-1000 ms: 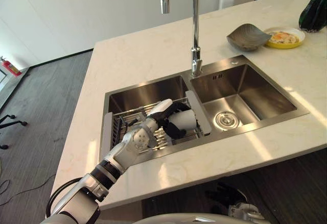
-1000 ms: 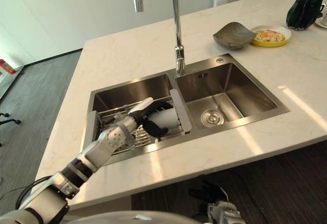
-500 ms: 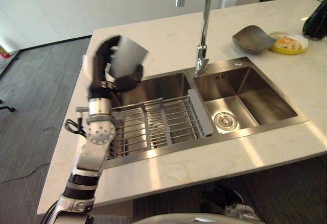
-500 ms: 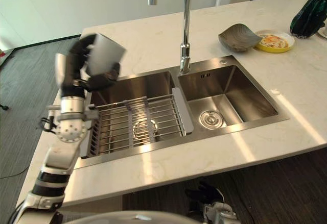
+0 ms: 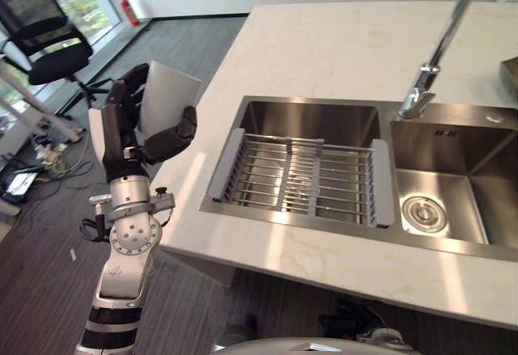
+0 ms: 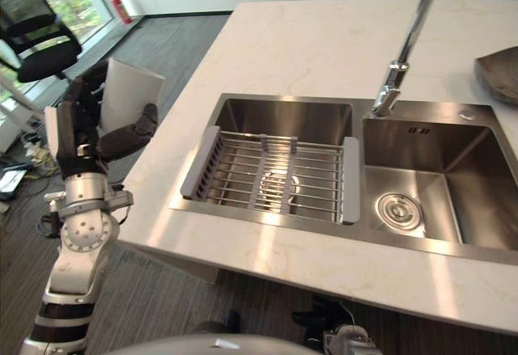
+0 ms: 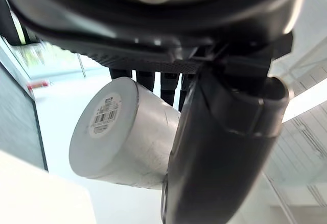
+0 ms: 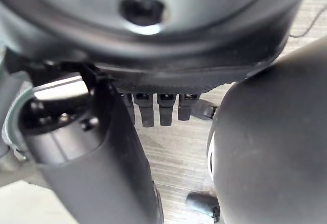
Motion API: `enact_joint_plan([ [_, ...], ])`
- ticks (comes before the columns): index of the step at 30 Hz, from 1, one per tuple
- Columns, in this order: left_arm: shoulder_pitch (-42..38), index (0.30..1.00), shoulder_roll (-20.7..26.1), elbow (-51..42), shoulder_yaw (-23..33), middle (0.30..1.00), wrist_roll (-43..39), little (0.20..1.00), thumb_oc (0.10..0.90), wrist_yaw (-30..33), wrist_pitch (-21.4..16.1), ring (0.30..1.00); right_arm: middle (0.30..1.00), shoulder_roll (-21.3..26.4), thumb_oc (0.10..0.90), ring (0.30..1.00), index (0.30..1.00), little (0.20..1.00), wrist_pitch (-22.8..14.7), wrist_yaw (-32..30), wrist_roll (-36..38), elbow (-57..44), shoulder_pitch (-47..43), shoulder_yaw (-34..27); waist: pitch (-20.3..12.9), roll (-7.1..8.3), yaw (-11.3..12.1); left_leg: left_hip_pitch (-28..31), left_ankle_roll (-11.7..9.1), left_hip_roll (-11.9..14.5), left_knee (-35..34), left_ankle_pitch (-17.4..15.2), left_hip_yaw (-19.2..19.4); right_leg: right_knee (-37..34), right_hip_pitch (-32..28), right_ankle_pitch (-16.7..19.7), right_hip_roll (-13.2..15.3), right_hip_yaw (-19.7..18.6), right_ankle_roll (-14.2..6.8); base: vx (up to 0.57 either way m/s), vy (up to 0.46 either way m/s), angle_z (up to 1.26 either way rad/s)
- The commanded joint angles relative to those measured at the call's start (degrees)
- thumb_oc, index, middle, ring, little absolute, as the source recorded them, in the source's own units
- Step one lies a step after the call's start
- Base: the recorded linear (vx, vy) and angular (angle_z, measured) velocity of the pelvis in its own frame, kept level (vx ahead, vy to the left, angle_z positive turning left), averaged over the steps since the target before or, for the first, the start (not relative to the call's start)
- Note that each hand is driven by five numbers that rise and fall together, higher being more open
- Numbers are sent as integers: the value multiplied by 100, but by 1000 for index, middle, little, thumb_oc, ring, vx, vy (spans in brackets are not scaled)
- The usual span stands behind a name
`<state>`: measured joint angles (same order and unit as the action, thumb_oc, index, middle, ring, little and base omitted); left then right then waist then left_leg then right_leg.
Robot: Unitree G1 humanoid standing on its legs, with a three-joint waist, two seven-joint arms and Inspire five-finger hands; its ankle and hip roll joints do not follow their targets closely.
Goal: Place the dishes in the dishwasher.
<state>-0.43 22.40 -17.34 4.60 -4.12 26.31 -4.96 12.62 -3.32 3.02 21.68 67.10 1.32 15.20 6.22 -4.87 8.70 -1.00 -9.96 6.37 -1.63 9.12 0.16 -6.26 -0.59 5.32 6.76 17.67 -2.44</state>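
Left hand [image 5: 121,133] is raised up off to the side of the counter [image 5: 324,44], forearm pointing forward and slightly up, fingers and thumb wrapped around a white cup [image 5: 167,96]. Cup sits tilted between thumb and fingers, bottom facing the wrist. Right hand [image 8: 102,147] hangs low over the floor, fingers pretty straight and holding nothing.

left hand [image 6: 81,133] grips white cup [image 6: 125,95] beside counter [image 6: 307,40]
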Motion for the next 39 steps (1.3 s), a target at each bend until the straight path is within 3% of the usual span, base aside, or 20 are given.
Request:
enact_joint_plan([
  [1,-744,300,473,-976,602,300,469,300,400,319,-775,300,900,-207,800,900,900,900,20,285,-336,28,18,201,-159,98,-109,-342,-381,248,-313,250,-320,126,-300,-741,180,317,-448,-327,-83,99],
  [3,-791,300,462,-1051,601,300,430,300,400,282,-836,300,900,-55,800,900,900,900,15,369,-528,131,-92,212,-201,103,-281,-70,-260,349,131,72,106,126,-174,-626,199,666,-372,-424,-205,107],
  [4,-1043,300,466,-1083,508,300,505,300,400,298,-929,300,900,35,800,900,900,900,-24,473,-939,84,-61,513,-332,188,-542,507,-193,409,839,-495,659,126,-37,-584,251,1101,-216,-421,-238,125],
  [8,-1465,300,590,-1324,220,300,724,300,400,224,-1129,300,900,47,800,900,900,900,-85,434,-934,-60,-89,492,-374,278,-707,1202,-391,325,1632,-663,690,127,86,-367,348,1710,-50,-271,-69,129],
  [10,-1724,300,567,-1319,5,300,791,300,400,296,-1067,300,900,-37,800,900,900,900,-102,425,-907,-33,-120,403,-472,285,-912,1508,-455,469,1376,-929,1100,193,80,-340,388,2012,-119,-178,66,111],
  [14,-2210,300,454,-1300,-476,300,1508,300,400,601,-785,300,900,-305,800,900,900,900,-123,401,-772,-144,109,-42,-663,401,-1351,1715,-375,1079,-33,-897,2567,267,180,362,1120,2767,-548,-213,333,236],
  [19,-2163,300,545,-1565,-590,300,1744,300,400,615,-754,300,900,-631,800,900,900,900,-176,196,-669,-218,258,-226,-643,694,-1279,1567,-266,964,-331,-1257,2663,254,284,961,1748,2946,-1012,-136,321,119],
  [22,-2033,300,596,-1627,-597,300,1830,300,400,635,-737,300,900,-733,800,900,900,900,-325,-307,-485,-147,191,-787,-490,779,-1156,1253,-39,626,-337,-1456,2342,250,245,1268,1935,2833,-1202,-2,377,68],
  [23,-1958,300,595,-1669,-613,300,1733,300,400,630,-703,300,900,-808,800,900,900,900,-297,-405,-377,12,151,-1017,-419,777,-1116,1159,0,589,-337,-1472,2223,241,307,1257,1848,2501,-1247,49,253,57],
  [25,-1954,300,689,-1573,-956,300,1701,300,400,660,-740,300,900,-837,800,900,900,900,-313,-371,-452,80,155,-860,-245,815,-1294,916,119,429,-337,-1372,1735,313,686,925,1418,900,-1217,72,299,64],
  [27,-2143,300,700,-1302,-1345,300,1755,300,400,767,-761,300,900,-763,800,900,900,900,-383,-341,-339,-80,238,-639,-147,741,-1421,772,294,209,-337,-1319,1162,606,664,229,600,-693,-1157,124,398,200],
  [28,-2267,300,648,-1227,-1461,300,1749,300,400,777,-750,300,900,-750,800,900,900,900,-431,-337,-192,-131,317,-689,-162,721,-1499,712,360,83,-337,-1312,859,596,561,5,356,-1153,-1090,95,258,148],
  [29,-2267,300,648,-1227,-1461,300,1749,300,400,777,-750,300,900,-750,800,900,900,900,-431,-337,-192,-131,317,-689,-162,721,-1499,712,360,83,-337,-1312,859,596,561,5,356,-1153,-1090,171,242,220],
  [30,-2492,300,544,-950,-1640,300,1645,300,400,796,-777,300,900,-692,800,900,900,900,-468,-312,179,-226,381,-850,-222,727,-1543,436,464,-208,-337,-1091,-112,640,287,-390,-95,-1946,-743,113,153,245],
  [32,-2503,300,544,-935,-1609,300,1673,300,400,794,-791,300,900,-698,800,900,900,900,-443,-334,192,-218,356,-785,-258,757,-1445,366,443,-254,-337,-1042,-240,485,144,-290,33,-1534,-769,118,38,367],
  [33,-2414,300,622,-909,-1502,300,1702,300,400,722,-813,300,900,-698,800,900,900,900,-383,-399,239,-24,231,-721,-347,795,-1138,318,436,-283,-337,-1051,-442,321,-139,-361,70,-1122,-737,62,-62,311],
  [34,-2407,300,627,-929,-1492,300,1699,300,400,714,-806,300,900,-701,800,900,900,900,-390,-395,241,-8,213,-722,-333,803,-1209,272,436,-303,-337,-970,-514,308,-136,-304,89,-1053,-736,71,-62,211],
  [36,-2104,300,525,-962,-1342,300,1528,300,400,632,-773,300,900,-751,800,900,900,900,-338,-493,263,262,137,-749,-451,846,-844,261,358,-316,-337,-1003,-823,126,-458,-435,82,-587,-681,92,-34,147],
  [37,-2081,300,522,-987,-1336,300,1527,300,400,623,-761,300,900,-749,800,900,900,900,-342,-492,263,267,144,-746,-456,843,-885,258,354,-319,-337,-1001,-864,126,-477,-447,84,-545,-681,102,-34,113],
  [39,-1689,300,481,-1026,-1236,300,1503,300,400,572,-746,300,900,-779,800,900,900,900,-388,-568,409,287,35,-796,-561,888,-611,220,335,-296,-337,-961,-1090,126,-584,-559,76,-306,-639,75,-22,73],
])
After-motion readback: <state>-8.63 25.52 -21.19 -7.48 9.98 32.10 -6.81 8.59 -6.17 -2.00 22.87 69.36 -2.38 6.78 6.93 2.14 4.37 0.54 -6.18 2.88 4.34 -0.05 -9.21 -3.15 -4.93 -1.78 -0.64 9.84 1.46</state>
